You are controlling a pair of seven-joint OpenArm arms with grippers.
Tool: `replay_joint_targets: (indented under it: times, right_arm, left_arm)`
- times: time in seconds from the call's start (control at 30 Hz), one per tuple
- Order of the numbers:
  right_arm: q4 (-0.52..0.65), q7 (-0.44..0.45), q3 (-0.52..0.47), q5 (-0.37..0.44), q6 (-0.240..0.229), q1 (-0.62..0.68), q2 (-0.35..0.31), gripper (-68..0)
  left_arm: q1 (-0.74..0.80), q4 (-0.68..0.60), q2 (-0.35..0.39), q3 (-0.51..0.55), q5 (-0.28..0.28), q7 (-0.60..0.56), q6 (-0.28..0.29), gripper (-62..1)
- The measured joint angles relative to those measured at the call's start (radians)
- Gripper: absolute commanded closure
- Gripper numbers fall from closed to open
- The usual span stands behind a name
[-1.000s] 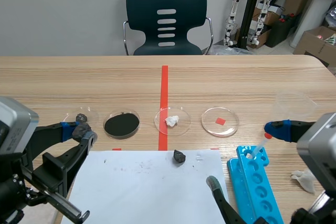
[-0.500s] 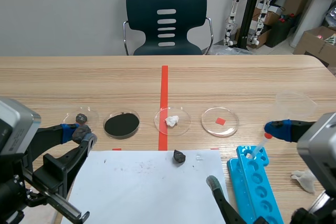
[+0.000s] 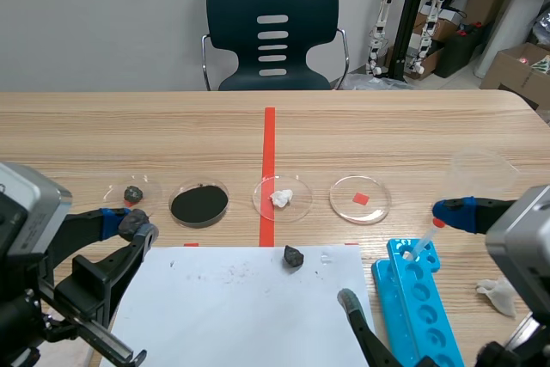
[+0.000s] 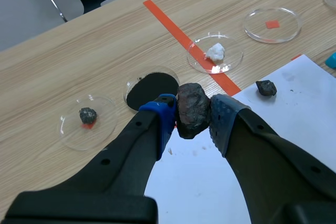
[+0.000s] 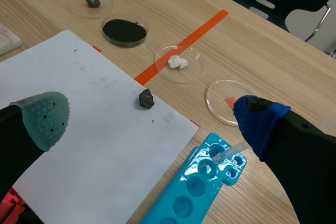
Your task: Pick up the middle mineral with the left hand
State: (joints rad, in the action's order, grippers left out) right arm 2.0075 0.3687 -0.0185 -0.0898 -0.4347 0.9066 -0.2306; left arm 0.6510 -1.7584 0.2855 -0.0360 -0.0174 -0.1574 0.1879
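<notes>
The left hand (image 4: 193, 114) grips a dark brown mineral (image 4: 192, 106) between its pads, held off the table (image 4: 79, 51) by the edge of the white paper (image 4: 283, 93). The grasp looks made and the hand is holding still. The next move calls for a steady rise without slackening, clear of the petri dishes (image 4: 231, 64) beyond.

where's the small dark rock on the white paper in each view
Scene view: small dark rock on the white paper's far edge, right of the tape line.
Left wrist view: rock on the paper, ahead of the left gripper holding a bigger mineral.
Right wrist view: rock on the paper, ahead of the open right gripper.
Shared landmark: dish with the white lump, just beyond the rock.
</notes>
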Motion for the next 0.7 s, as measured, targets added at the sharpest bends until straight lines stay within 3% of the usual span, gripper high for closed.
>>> replay_joint_targets:
  times: [0.7]
  right_arm:
    - [0.0,0.0,0.0,0.0,0.0,0.0,0.0,-67.9]
  left_arm:
    - [0.0,0.0,0.0,0.0,0.002,0.018,0.0,-10.4]
